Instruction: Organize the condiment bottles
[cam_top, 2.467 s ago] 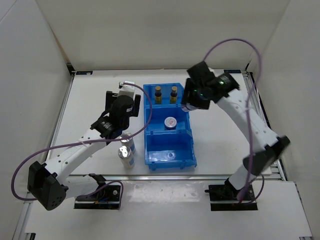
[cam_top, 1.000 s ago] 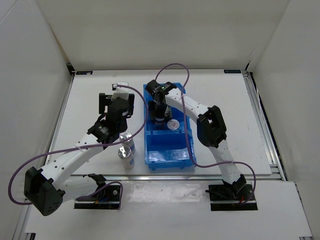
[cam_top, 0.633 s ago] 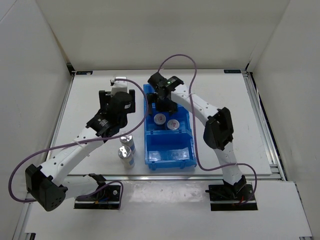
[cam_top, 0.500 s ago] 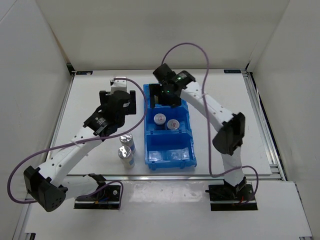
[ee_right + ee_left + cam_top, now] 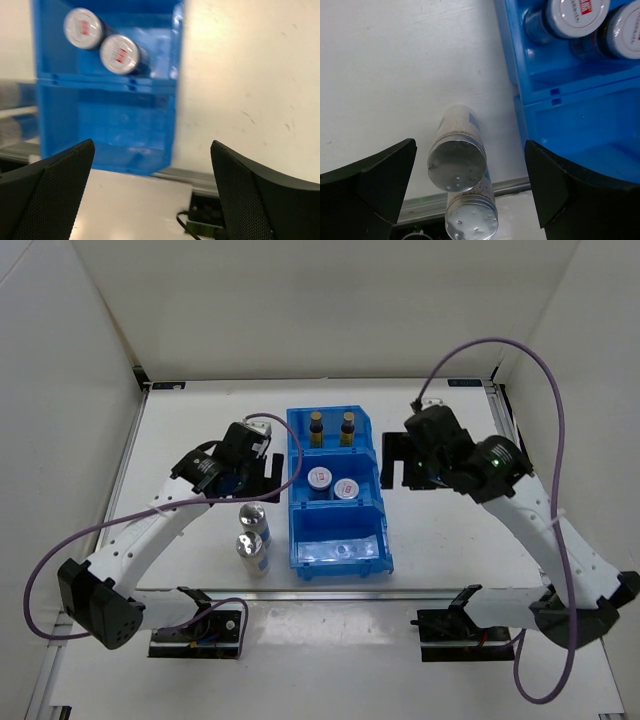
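– Right arm has swung out of the blue bin (image 5: pixel 338 566) since a second ago, when it hung over the middle compartment. Now the right fingers (image 5: pixel 50 190) stand wide apart with nothing in them, over the bench (image 5: pixel 440 540) on the bin's right side.
– And what it brought?
– Both white-capped bottles (image 5: pixel 320 478) stand side by side in the middle compartment, caps up. The two dark amber bottles (image 5: pixel 316 427) are in the far one.
– So what is left out?
– The two silver-lidded shakers (image 5: pixel 253 524), upright on the bench just beside the bin's left wall, one in front of the other and nearly touching.
– Which arm takes them?
– The left, I'd say. It's on their side, while the right has the whole bin between it and them. The left fingers (image 5: pixel 367 192) are spread wide and hold nothing. From the left wrist, the farther shaker (image 5: pixel 457 162) shows lid-on beneath the gap, a little toward the left finger.
– Long axis?
– Vertical, pointing about straight up at the wrist camera. I judge the fingers would come down either side of the body after a small shift to centre it. The nearer shaker (image 5: pixel 471 223) sits close on its near side and could get knocked.
– Then where?
– Likely the near compartment, just right of them.
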